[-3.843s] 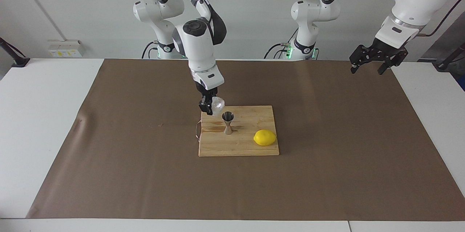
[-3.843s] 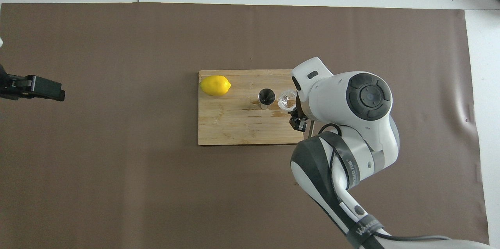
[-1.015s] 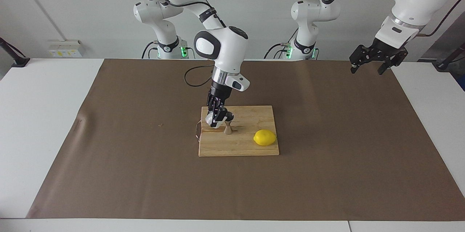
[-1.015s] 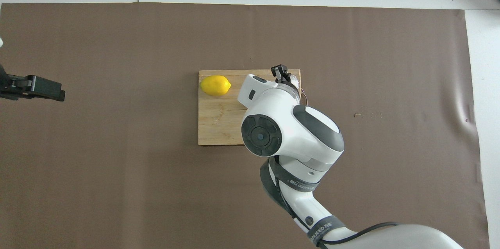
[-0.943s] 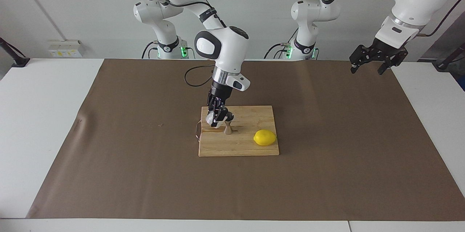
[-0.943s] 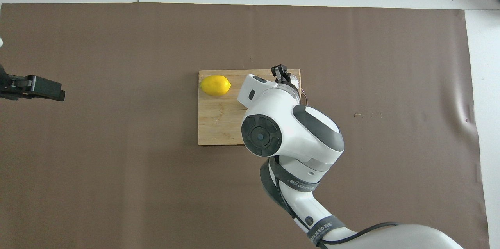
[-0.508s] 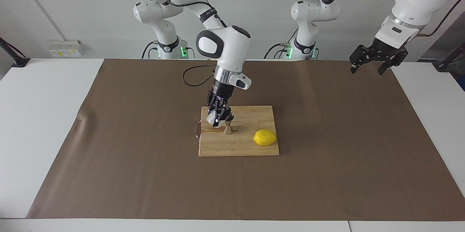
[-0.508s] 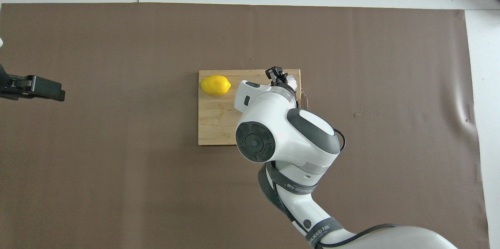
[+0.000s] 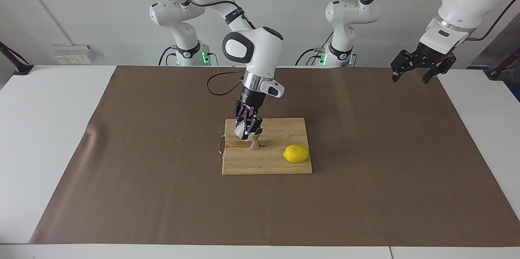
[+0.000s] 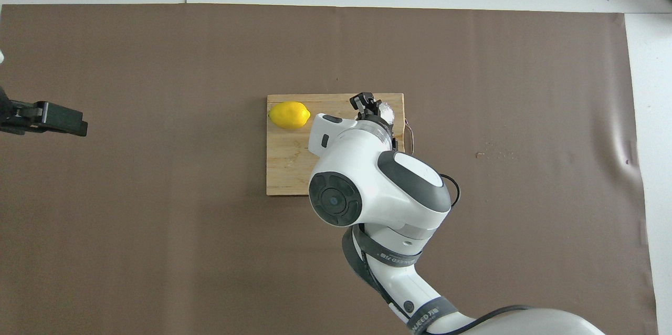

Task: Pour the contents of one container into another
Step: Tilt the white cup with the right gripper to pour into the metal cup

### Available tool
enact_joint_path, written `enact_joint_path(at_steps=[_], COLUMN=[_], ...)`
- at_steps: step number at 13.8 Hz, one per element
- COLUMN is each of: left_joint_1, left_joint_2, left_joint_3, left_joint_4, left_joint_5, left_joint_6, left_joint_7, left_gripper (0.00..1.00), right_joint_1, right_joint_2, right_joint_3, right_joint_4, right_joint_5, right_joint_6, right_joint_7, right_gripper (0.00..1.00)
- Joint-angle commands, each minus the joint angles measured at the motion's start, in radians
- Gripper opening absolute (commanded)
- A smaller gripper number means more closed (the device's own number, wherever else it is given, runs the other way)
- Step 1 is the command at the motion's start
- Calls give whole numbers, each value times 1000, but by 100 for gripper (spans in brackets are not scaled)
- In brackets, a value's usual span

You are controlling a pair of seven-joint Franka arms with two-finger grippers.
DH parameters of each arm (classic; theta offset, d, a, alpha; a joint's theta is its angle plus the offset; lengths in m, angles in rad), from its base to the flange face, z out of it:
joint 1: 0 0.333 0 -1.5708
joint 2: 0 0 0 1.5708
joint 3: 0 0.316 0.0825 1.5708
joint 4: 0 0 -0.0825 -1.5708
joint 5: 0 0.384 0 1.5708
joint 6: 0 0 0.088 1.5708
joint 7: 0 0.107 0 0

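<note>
The right gripper (image 9: pixel 246 129) is clenched on the tumbler (image 9: pixel 240 130), holding it over the end of the board (image 9: pixel 280 163) that lies toward the right arm's end of the counter (image 9: pixel 365 194). The tumbler sits between the fingers (image 9: pixel 251 127), gripped by its walls and tipped, just beside the jigger (image 9: pixel 255 143) and about level with its upper cup. From above, only a sliver of the glass (image 10: pixel 387 110) shows past the wrist, and the jigger is hidden under the arm.

Judging by its look, the tumbler is light, rigid and slick, and would break if dropped; its faceted walls give the fingers flat places to bear on, so a hold across the walls, below the rim, seems the sound one. The jigger is stiff steel but narrow-waisted and small-footed, so it would likely topple at a nudge from the glass or fingers. It stands upright on the board. A lemon (image 9: pixel 296 153) lies on the same board, toward the left arm's end, well apart from the jigger.

The left gripper (image 9: pixel 413 68) waits, spread wide, above the counter's left-arm end.
</note>
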Motion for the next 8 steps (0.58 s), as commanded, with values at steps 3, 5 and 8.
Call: enact_joint_path(at_steps=[3,5,8], left_joint_1=[5,5,5], left_joint_2=[-18,-18,-18], left_joint_3=[0,0,0], left_joint_4=[-17,-17,-17], left_joint_5=[-5,-5,-5], left_joint_6=[-8,-8,-8], left_joint_7=[6,6,6], left_gripper=[100,100,100], right_joint_1=[-20,-25,-55], right_joint_2=[-18,-18,-19], right_joint_3=[6,6,6], right_joint_4=[-12,-12,-10], right_joint_5=[-12,15,84], right_joint_6=[2,9,20], right_joint_7=[1,2,-1], right_gripper=[31,31,31])
